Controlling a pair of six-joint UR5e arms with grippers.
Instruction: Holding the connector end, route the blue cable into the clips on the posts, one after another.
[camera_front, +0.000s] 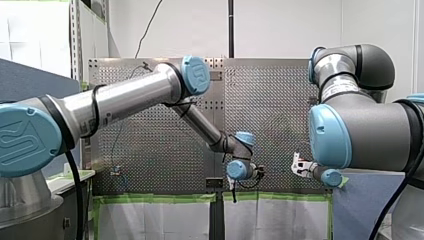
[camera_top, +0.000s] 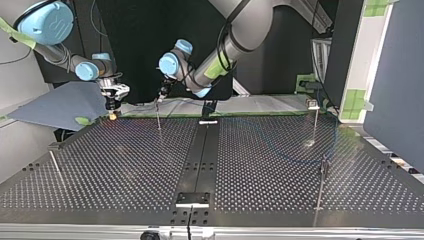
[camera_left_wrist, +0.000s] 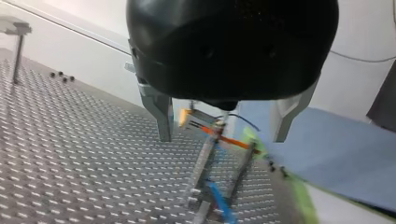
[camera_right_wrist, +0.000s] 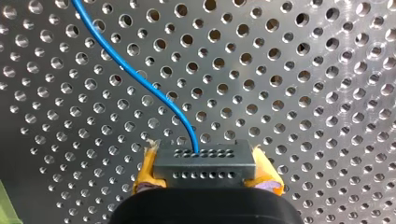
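My right gripper (camera_right_wrist: 206, 171) clamps the rigid connector (camera_right_wrist: 204, 163), the surest hold; the blue cable (camera_right_wrist: 127, 71) trails, probably limp and light. My left gripper (camera_left_wrist: 224, 128) gapes.

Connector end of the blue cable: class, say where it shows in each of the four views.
Front view: not distinguishable; my right gripper is low, right of centre.
Top view: too small to tell; my right gripper is at the left.
Left wrist view: not clearly in it.
Right wrist view: connector between the yellow pads.
Shared landmark: the perforated table.
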